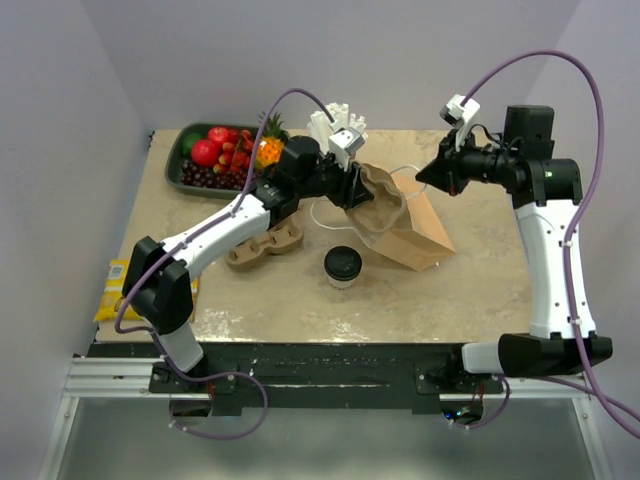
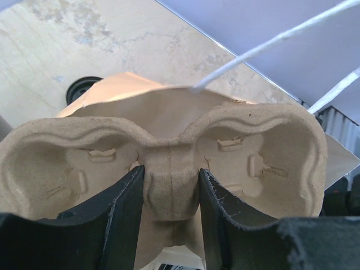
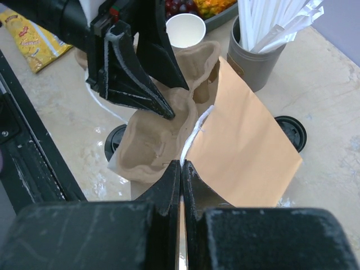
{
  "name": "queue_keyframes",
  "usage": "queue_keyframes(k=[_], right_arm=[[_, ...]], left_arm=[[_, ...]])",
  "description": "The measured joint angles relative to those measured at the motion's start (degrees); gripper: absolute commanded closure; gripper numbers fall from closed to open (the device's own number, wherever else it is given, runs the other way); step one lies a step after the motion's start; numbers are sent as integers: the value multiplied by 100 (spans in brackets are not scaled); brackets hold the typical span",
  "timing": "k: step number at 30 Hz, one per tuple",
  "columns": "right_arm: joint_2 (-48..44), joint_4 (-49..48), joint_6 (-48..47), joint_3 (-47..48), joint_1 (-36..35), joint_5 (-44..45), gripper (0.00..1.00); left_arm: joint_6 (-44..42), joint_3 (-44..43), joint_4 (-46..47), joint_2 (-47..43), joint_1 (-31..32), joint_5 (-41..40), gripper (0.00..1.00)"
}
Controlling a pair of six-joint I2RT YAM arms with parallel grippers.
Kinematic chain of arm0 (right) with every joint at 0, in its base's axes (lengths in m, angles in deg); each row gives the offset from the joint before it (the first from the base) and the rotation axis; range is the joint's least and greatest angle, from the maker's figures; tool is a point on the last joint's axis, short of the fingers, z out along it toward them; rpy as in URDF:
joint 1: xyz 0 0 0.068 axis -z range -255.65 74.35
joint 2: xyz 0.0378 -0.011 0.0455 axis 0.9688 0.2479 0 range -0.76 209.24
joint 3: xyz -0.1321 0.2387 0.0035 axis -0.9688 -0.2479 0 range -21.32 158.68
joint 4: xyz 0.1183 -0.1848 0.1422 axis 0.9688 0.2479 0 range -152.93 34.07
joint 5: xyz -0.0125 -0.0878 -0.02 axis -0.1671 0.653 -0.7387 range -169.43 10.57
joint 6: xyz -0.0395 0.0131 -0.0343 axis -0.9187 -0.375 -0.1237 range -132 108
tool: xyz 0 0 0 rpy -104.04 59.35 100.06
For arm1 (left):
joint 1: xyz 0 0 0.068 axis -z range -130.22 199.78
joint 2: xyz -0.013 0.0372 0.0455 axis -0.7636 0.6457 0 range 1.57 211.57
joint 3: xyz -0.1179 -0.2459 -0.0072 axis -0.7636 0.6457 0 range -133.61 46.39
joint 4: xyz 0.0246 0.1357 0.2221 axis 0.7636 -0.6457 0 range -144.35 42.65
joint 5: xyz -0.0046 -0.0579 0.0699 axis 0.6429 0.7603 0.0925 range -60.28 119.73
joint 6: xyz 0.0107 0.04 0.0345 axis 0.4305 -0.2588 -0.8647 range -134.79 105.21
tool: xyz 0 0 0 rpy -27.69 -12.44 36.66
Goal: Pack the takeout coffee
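Note:
The takeout coffee (image 1: 343, 267), a white cup with a black lid, stands alone on the table in front of the bag; its lid (image 3: 114, 143) peeks out beside the carrier in the right wrist view. My left gripper (image 1: 354, 190) (image 2: 171, 175) is shut on the middle ridge of a brown pulp carrier (image 1: 385, 203) (image 2: 169, 140), holding it tilted at the mouth of the brown paper bag (image 1: 420, 235) (image 3: 242, 152). At the bag's top, my right gripper (image 1: 425, 176) (image 3: 181, 164) is shut on its white string handle (image 3: 194, 132).
A second pulp carrier (image 1: 262, 245) lies by the left arm. A fruit tray (image 1: 190, 165) and a grey cup of straws (image 3: 256, 62) stand at the back. An open white cup (image 3: 185, 29) and a loose black lid (image 3: 292, 132) flank the bag. A yellow packet (image 1: 112, 292) lies at the table's left edge.

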Motion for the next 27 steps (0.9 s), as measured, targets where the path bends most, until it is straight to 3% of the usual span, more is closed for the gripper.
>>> queue_keyframes(k=[8,27], right_arm=[[107,31,-13,0,-2,-15,100],[264,136,-22,315,-2,17,100]], left_arm=[[374,286,619,291,-181,1274,71],[605,243,1491,284,-151,2824,69]])
